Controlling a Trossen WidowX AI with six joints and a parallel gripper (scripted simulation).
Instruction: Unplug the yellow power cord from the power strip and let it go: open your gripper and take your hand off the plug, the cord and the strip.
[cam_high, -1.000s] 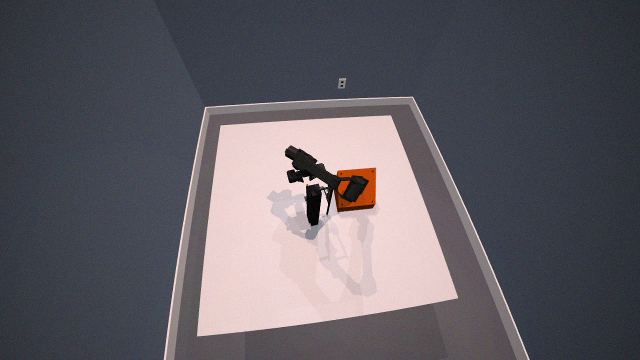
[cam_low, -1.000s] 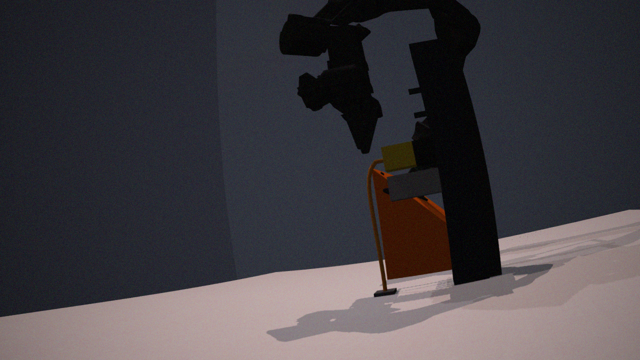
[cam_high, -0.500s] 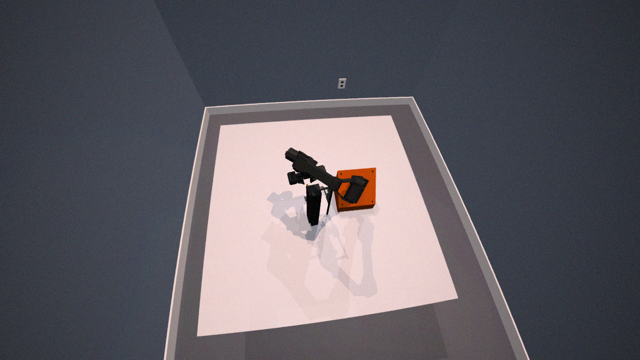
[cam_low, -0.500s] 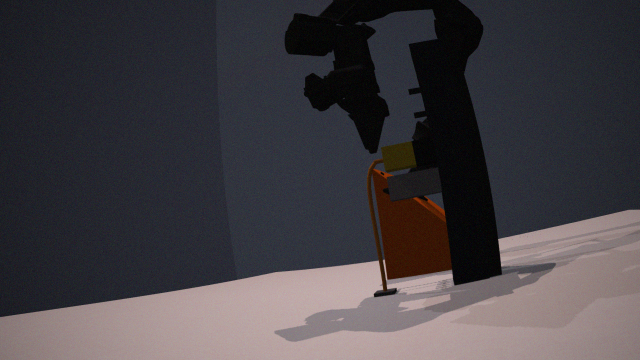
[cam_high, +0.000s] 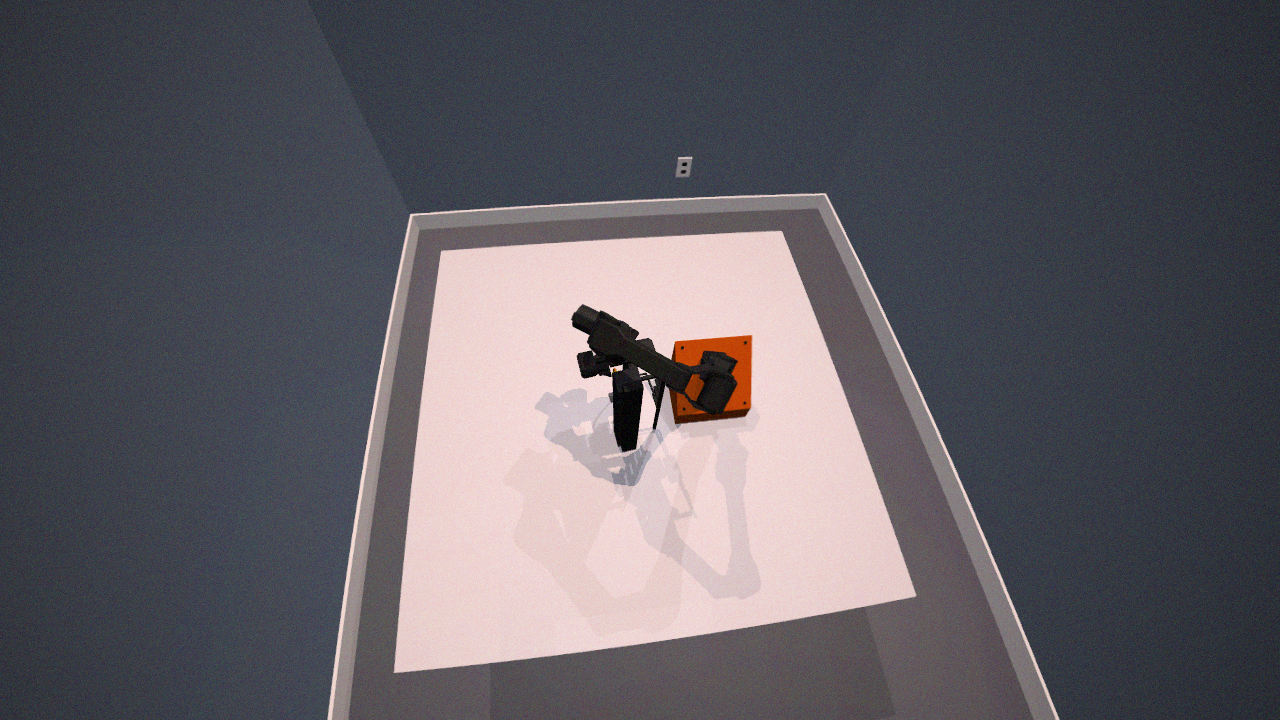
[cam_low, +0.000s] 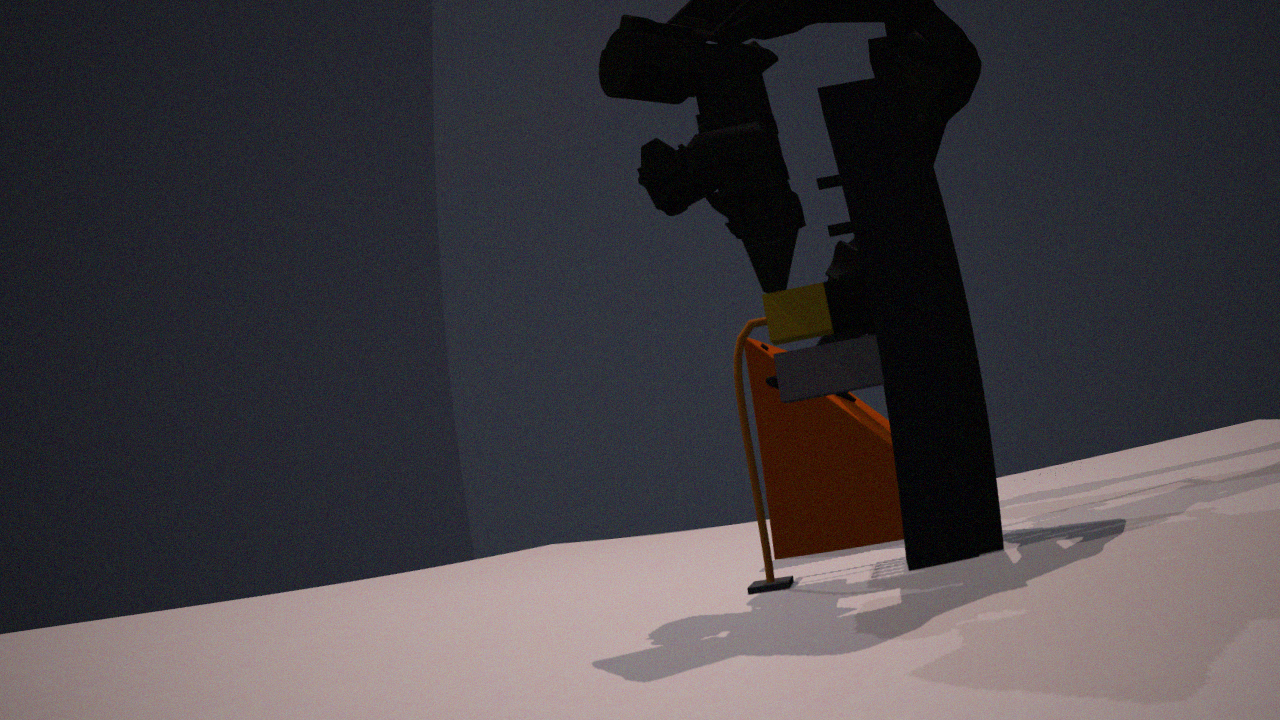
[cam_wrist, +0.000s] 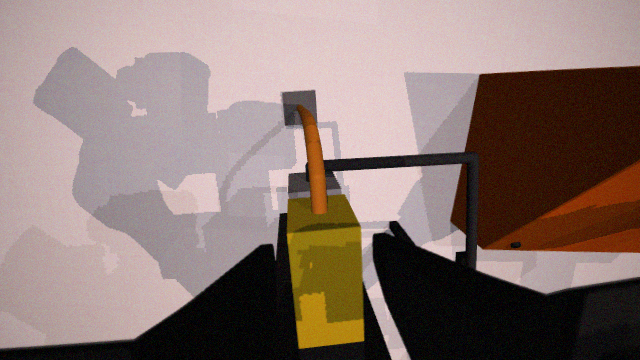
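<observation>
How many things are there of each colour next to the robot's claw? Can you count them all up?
Yellow: 1, the plug
Orange: 2, the cord and the block
Grey: 1, the other plug
Black: 1, the power strip
Total: 5

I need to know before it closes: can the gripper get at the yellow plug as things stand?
Probably yes: the open gripper already straddles the yellow plug, one finger on each side, with nothing between.
</observation>
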